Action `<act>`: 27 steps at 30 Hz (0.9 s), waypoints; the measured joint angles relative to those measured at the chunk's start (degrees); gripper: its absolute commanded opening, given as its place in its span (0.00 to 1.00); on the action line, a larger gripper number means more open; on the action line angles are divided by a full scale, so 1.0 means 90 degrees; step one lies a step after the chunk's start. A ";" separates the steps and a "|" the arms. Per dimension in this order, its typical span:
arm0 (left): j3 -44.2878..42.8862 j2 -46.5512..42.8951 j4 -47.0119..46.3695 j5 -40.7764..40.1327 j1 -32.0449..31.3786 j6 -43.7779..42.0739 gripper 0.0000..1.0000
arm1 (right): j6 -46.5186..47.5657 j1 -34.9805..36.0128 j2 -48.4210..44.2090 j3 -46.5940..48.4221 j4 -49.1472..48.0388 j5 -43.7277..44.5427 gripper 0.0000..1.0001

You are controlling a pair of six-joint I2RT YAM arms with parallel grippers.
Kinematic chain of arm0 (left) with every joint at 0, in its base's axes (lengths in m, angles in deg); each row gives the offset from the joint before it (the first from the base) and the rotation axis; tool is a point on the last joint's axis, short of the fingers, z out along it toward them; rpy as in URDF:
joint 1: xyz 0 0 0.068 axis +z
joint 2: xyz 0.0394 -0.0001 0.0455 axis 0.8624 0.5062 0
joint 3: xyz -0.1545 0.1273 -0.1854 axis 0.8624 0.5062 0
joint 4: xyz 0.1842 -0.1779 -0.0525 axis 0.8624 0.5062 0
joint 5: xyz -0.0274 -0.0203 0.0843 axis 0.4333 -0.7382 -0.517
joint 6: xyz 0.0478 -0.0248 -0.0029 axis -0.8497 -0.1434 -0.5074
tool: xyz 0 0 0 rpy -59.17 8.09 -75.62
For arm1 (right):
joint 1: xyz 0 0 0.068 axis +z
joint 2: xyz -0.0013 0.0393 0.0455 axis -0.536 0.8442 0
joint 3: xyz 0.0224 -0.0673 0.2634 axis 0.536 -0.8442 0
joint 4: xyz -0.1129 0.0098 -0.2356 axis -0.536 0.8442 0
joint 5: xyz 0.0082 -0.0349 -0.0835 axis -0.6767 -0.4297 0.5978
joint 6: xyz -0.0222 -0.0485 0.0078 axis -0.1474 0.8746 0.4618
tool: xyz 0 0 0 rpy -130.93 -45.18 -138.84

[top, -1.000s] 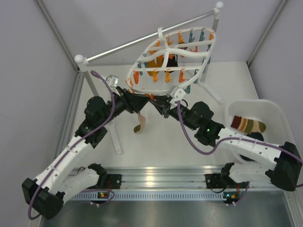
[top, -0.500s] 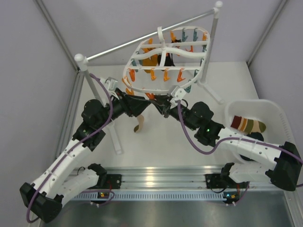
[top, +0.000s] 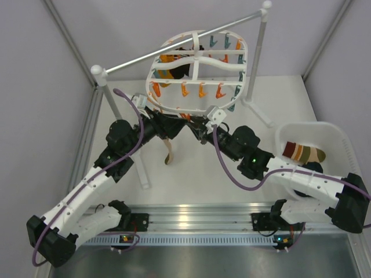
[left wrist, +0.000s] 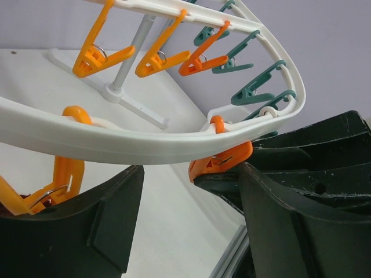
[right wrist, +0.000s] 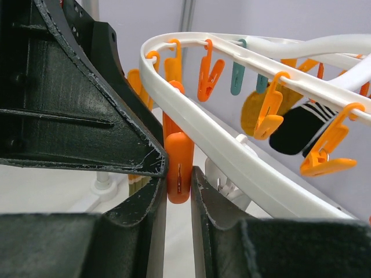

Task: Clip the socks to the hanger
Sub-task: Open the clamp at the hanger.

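Right wrist | R tool pinching orange peg | peg on hanger rim

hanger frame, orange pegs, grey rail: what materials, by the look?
hanger frame: white moulded plastic, smooth, slight gloss; orange peg: glossy plastic with a moulding seam; a peg's wire spring seems metal; grey rail: probably metal tube, given its sheen.

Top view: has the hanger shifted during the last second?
Yes. The hanger has swung left, away from the rail's right white post. Its right rim overlapped that post before, and now a gap shows between them.
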 measured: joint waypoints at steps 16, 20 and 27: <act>0.0000 0.0126 -0.0427 -0.0100 -0.0134 -0.0029 0.66 | 0.0117 0.0270 0.0107 0.0012 0.0015 0.0362 0.00; 0.0000 0.0194 -0.0447 -0.0189 -0.0172 -0.0100 0.58 | 0.0119 0.0272 0.0136 0.0015 0.0017 0.0408 0.00; 0.0000 0.0204 -0.0508 -0.0250 -0.0245 -0.0175 0.28 | 0.0114 0.0272 0.0148 0.0017 0.0083 0.0454 0.00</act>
